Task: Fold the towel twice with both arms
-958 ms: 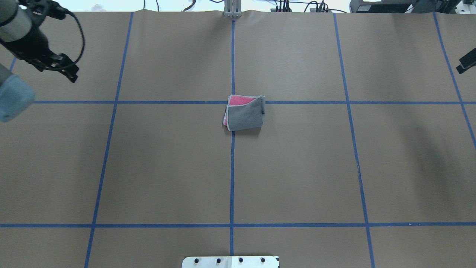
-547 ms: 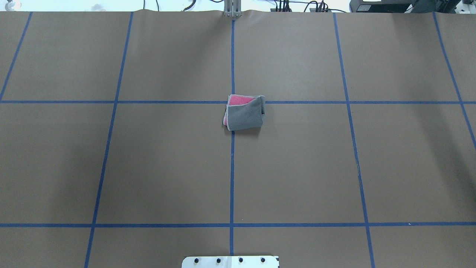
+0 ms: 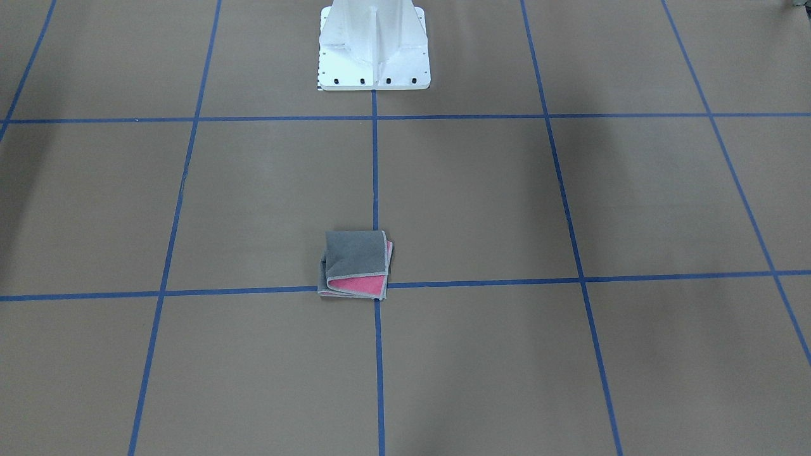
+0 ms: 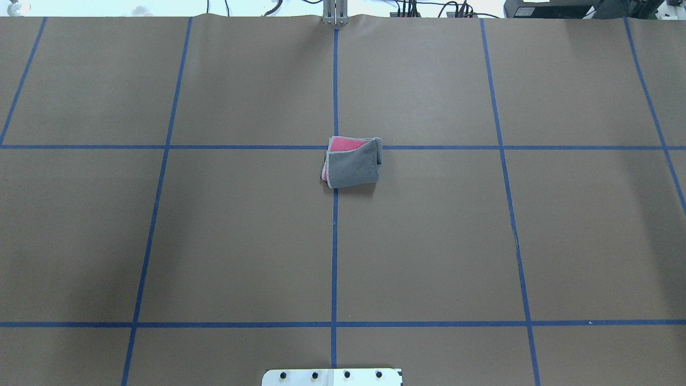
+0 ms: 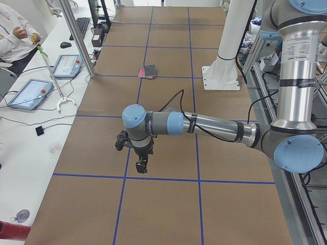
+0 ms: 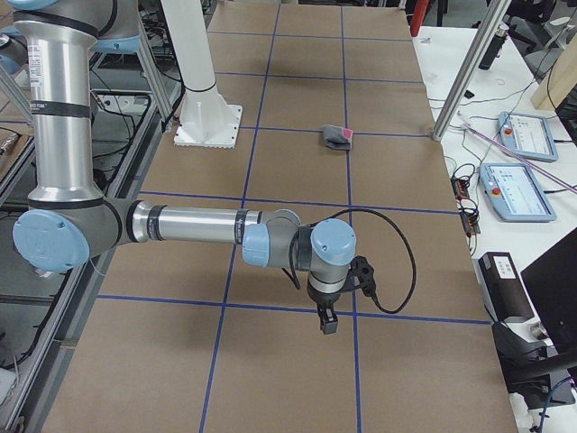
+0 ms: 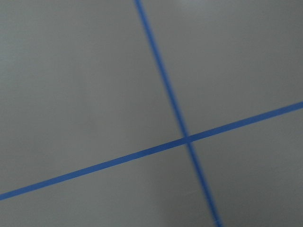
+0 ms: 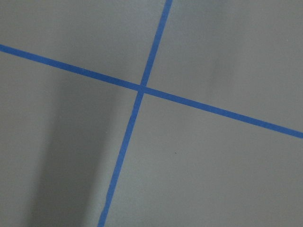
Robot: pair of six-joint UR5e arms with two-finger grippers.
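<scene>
Towel folded at table centre; both arms stand wide of it.
The towel [image 4: 352,169] lies grey face up where the blue tape lines [image 4: 335,241] cross, well apart from the left gripper [image 5: 141,167] and the right gripper [image 6: 325,324], at opposite table ends, neither visibly nearer; whether either is spread or pressed together cannot be told.

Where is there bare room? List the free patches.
Nearly all the brown paper is bare: the squares either side of the towel, and the stretch between towel and white base. Only the blue tape crossing under the towel is taken. The left hand and right hand hang above the table's ends.
</scene>
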